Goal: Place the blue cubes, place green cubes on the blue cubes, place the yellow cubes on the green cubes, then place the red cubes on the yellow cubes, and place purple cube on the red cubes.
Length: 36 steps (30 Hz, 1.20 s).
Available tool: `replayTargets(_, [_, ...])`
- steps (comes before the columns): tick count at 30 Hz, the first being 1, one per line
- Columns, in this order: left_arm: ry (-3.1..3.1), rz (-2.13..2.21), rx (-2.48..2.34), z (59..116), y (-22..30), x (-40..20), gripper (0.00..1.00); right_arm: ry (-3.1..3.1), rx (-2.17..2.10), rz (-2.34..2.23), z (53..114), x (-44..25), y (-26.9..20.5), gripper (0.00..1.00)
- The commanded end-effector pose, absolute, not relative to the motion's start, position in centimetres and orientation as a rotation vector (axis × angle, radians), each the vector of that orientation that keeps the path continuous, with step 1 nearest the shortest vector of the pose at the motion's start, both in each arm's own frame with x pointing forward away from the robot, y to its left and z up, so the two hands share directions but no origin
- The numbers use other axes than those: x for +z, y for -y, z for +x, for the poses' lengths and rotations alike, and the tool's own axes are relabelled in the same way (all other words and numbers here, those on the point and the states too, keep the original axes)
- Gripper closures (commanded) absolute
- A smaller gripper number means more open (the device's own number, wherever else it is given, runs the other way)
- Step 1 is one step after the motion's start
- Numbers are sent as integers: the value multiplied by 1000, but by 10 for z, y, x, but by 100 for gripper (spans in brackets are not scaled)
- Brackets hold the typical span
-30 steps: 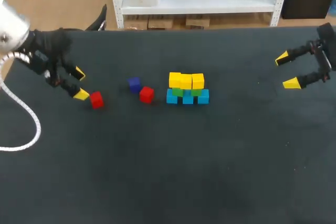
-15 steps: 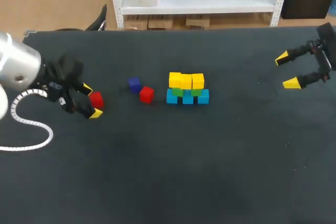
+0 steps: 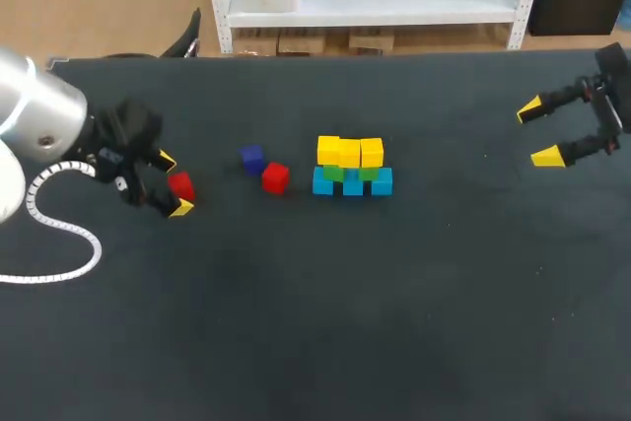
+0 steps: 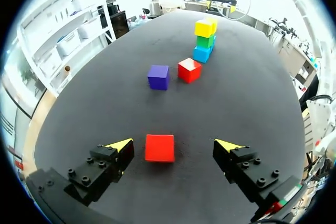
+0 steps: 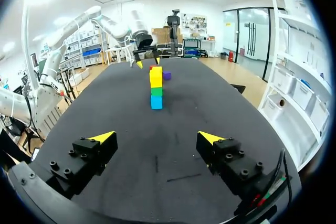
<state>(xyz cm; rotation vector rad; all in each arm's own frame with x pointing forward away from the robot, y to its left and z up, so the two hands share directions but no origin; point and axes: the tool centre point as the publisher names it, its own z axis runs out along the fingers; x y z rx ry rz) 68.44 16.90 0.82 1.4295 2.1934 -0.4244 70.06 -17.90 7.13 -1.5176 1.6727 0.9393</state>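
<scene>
A stack stands mid-table: blue cubes (image 3: 352, 182) at the base, green cubes (image 3: 334, 173) on them, yellow cubes (image 3: 349, 152) on top. Left of it lie a red cube (image 3: 275, 177) and a purple cube (image 3: 252, 159). Another red cube (image 3: 180, 185) rests on the table between the open fingers of my left gripper (image 3: 173, 183); in the left wrist view this red cube (image 4: 159, 147) sits untouched between the yellow tips of the left gripper (image 4: 175, 145), nearer one tip, with the purple cube (image 4: 158, 76) and stack (image 4: 204, 40) ahead. My right gripper (image 3: 541, 131) hovers open and empty at the far right.
The black table (image 3: 325, 303) is bare in front of the stack. My left arm's white cable (image 3: 59, 234) loops over the table's left edge. In the right wrist view the stack (image 5: 156, 88) stands far ahead of the right gripper (image 5: 156, 138).
My left gripper has swung forward and to the right, so that its open fingers now straddle the left red cube. The right arm has stayed still.
</scene>
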Motion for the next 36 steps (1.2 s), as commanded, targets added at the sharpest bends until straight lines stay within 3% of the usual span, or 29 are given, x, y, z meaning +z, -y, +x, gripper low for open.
replayTargets(1, [-2188, 1432, -435, 695, -172, 3, 0, -1671, 940, -1518, 701, 71, 179, 0])
replayTargets(17, [-2180, 1453, -440, 702, -180, -10, 0, -1671, 940, -1518, 701, 71, 179, 0])
replayTargets(19, [-2179, 1451, -438, 703, -179, -11, 32, -1671, 940, -1518, 701, 71, 179, 0])
replayTargets(20, [-2179, 1452, -438, 703, -178, -12, 36, -1671, 940, -1518, 701, 71, 179, 0])
replayTargets(22, [-2180, 1452, -437, 703, -177, -13, 61, -1671, 940, -1518, 701, 71, 179, 0])
replayTargets(23, [-2181, 1450, -436, 704, -177, -13, 77, -1671, 940, -1518, 701, 71, 179, 0])
replayTargets(24, [-2184, 1448, -433, 704, -177, -13, 100, -1671, 940, -1518, 701, 71, 179, 0])
replayTargets(30, [-2187, 1454, -400, 695, -173, -4, 100, -1671, 940, -1518, 701, 71, 179, 0])
replayTargets(36, [-2089, 1638, -358, 683, -144, 43, 100, -1671, 940, -1518, 701, 71, 179, 0])
